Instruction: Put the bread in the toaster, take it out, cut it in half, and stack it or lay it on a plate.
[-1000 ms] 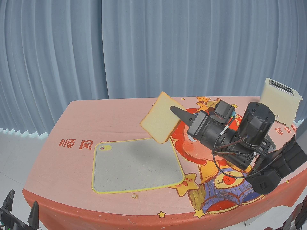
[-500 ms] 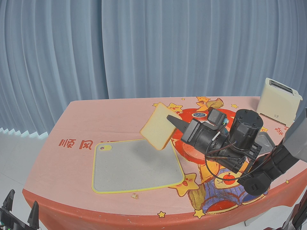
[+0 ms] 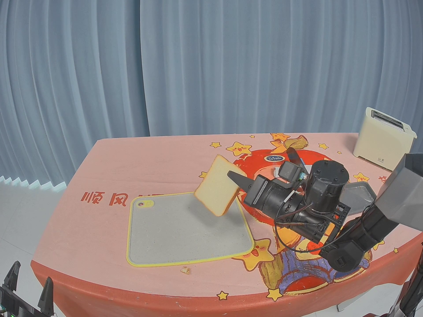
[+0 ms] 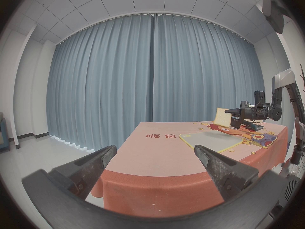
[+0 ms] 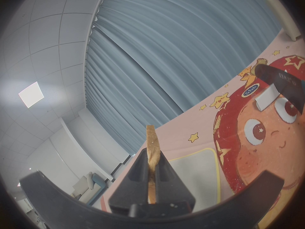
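Head view first: the bread slice (image 3: 219,186) hangs tilted in the air over the far right corner of the grey cutting board (image 3: 185,230). My right gripper (image 3: 232,178) has it pinched at its right edge, fingers closed tight on the crust. The board lies flat on the pink table (image 3: 132,164). The white toaster (image 3: 384,139) stands upright at the table's far right, well apart from the slice. My left gripper (image 3: 29,282) sits low, off the table's near left corner.

Left wrist view: the left gripper (image 4: 155,153) is spread wide with nothing between its fingers. Across the table I see the slice (image 4: 222,117) held clear above the board (image 4: 211,139).

Right wrist view: the slice (image 5: 152,140) stands edge-on, clamped between both fingers (image 5: 168,175), with the board (image 5: 197,172) beneath.
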Controlling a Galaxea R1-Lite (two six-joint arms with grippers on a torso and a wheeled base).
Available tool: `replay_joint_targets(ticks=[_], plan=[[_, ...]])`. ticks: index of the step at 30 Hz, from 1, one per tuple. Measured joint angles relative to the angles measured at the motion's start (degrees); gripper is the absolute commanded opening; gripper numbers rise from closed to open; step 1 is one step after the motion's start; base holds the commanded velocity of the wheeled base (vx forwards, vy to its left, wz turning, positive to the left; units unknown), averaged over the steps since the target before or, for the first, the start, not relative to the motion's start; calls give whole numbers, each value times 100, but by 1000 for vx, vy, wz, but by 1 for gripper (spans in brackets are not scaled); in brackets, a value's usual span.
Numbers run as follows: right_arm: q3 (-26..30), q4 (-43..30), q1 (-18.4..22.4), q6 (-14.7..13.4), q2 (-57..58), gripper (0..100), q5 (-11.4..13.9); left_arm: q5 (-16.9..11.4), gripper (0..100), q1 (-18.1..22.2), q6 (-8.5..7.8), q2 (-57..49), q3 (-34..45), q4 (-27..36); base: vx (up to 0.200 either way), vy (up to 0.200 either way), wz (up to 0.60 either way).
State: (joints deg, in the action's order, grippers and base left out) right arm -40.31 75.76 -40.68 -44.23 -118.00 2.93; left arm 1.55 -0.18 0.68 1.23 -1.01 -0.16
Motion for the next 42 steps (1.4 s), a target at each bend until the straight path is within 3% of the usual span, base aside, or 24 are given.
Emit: replay_joint_targets(ticks=[7,15,34,35,42], plan=[[18,-4,-66,-46,-236,0,57,1,100,-2,-2,0,0,5,0,0,0],[13,2,-207,-325,-457,0,74,1,100,2,-2,0,0,2,0,0,0],[-6,7,-289,-328,-644,0,60,0,100,0,0,0,0,2,0,0,0],[-4,7,-293,-323,-650,100,57,0,100,0,-2,0,0,0,0,0,0],[22,-4,-367,-257,-675,100,5,0,100,0,-2,0,0,0,0,0,0]])
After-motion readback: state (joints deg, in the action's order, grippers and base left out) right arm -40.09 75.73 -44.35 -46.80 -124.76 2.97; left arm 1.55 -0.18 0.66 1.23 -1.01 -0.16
